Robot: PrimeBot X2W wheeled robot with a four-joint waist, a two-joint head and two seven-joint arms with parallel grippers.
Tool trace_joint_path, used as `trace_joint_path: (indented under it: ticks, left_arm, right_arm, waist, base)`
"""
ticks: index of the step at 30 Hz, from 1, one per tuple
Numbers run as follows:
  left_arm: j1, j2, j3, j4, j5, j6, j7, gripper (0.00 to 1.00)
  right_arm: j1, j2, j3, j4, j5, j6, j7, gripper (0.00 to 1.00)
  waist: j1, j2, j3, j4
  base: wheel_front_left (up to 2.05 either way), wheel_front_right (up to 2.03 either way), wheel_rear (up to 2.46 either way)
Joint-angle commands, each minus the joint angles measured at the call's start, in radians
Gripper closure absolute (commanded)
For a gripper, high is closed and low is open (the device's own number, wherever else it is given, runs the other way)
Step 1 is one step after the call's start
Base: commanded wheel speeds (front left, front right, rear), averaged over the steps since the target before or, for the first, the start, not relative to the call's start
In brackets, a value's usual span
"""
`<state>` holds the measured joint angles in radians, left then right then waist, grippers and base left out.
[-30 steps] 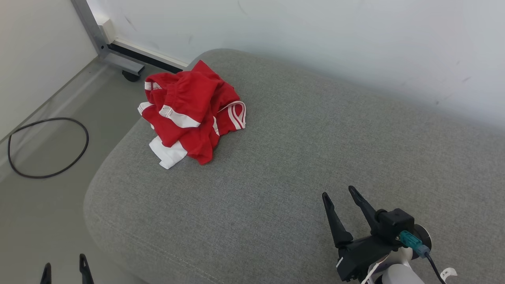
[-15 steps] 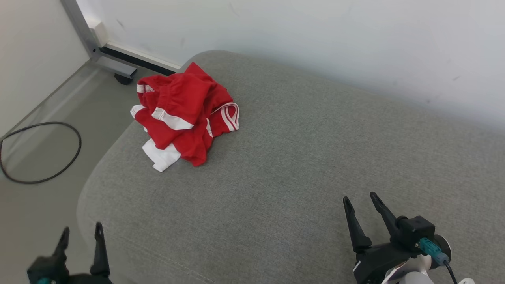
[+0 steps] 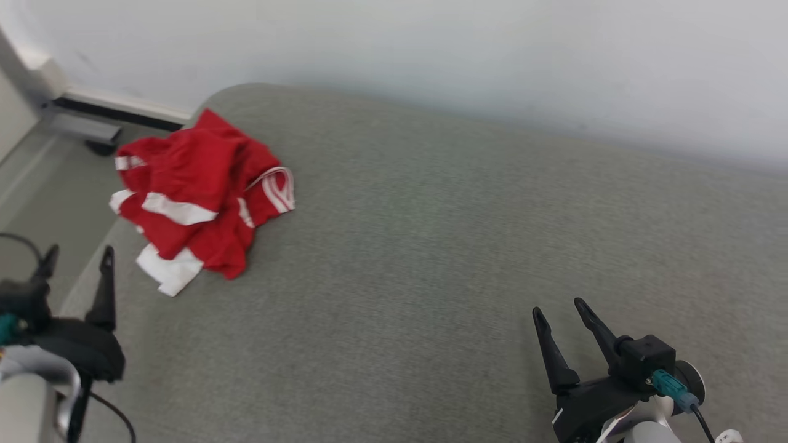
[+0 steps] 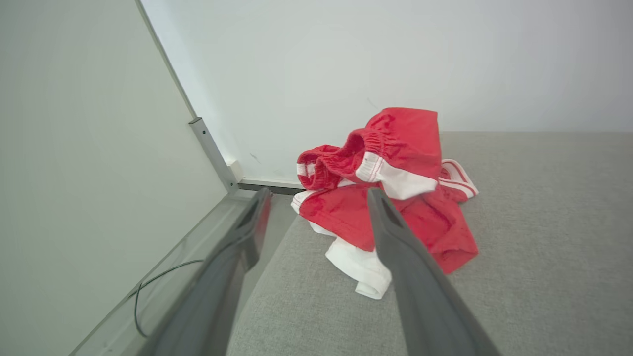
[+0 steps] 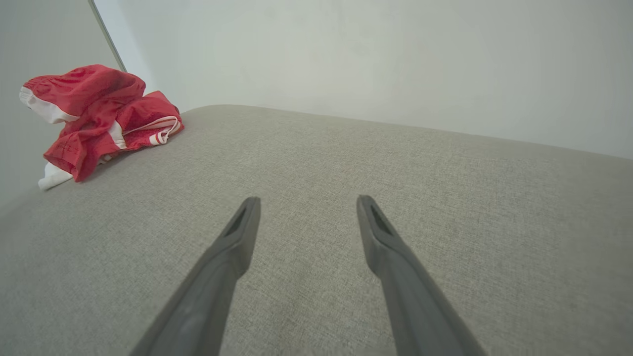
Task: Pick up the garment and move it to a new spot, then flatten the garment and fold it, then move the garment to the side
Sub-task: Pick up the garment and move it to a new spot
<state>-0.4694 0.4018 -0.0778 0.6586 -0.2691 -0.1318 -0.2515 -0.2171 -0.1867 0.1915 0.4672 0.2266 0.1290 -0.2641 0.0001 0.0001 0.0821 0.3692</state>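
Garment: lay crumpled at cushion corner, untouched; left claw, right claw stood wide, empty; every step seemed outstanding.

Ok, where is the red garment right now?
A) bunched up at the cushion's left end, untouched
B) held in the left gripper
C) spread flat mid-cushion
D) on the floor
A: the garment lies crumpled at the left end of the grey cushion, and both the left gripper and the right gripper stand open, clear of it.
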Motion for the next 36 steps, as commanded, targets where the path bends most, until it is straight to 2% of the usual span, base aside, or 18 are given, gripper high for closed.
trace_joint_path:
  ticks: [1,9,16,23,31,32,33,36]
  left_arm:
    - [-0.043,0.025,-0.023,0.019,-0.035,0.002,0.014,0.0]
    - [-0.162,0.129,-0.121,0.098,-0.184,0.002,0.133,0.0]
    - [-0.219,0.195,-0.133,0.153,-0.271,0.002,0.213,0.0]
    - [-0.257,0.215,-0.116,0.242,-0.322,0.003,0.268,0.0]
    - [-0.293,0.198,-0.11,0.348,-0.331,0.052,0.291,0.0]
    - [-0.296,0.197,-0.113,0.354,-0.328,0.051,0.287,0.68]
    - [-0.299,0.194,-0.117,0.361,-0.324,0.051,0.285,1.0]
    - [-0.321,0.198,-0.123,0.375,-0.313,0.052,0.246,1.0]
  right_arm:
    - [-0.004,-0.003,0.002,-0.002,0.0,0.003,0.0,0.0]
    - [-0.03,-0.018,0.02,-0.019,0.008,0.003,0.0,0.0]
    - [-0.053,-0.04,0.016,-0.044,0.01,0.003,0.0,0.0]
    - [-0.065,-0.055,0.005,-0.053,0.009,0.003,0.0,0.0]
    - [-0.068,-0.059,-0.005,-0.055,0.006,0.003,0.0,0.0]
    - [-0.068,-0.059,-0.005,-0.054,0.007,0.003,0.0,0.0]
    - [-0.068,-0.058,-0.006,-0.051,0.007,0.003,0.0,0.0]
    - [-0.061,-0.05,-0.011,-0.043,0.005,0.003,0.0,0.0]
  waist:
    - [-0.0001,-0.0001,0.019,-0.087]
    - [-0.0001,-0.0001,0.055,-0.208]
    - [-0.0001,-0.0001,0.105,-0.292]
    - [-0.0001,-0.0001,0.148,-0.338]
    - [-0.0001,-0.0001,0.175,-0.36]
    - [-0.0001,-0.0001,0.175,-0.36]
    - [-0.0001,-0.0001,0.173,-0.36]
    - [-0.0001,-0.0001,0.161,-0.354]
  base:
    - [0.0,0.0,0.0]
    - [0.0,0.0,0.0]
    - [0.0,0.0,0.0]
    - [0.0,0.0,0.0]
    - [0.0,0.0,0.0]
    - [0.0,0.0,0.0]
    - [0.0,0.0,0.0]
    - [0.0,0.0,0.0]
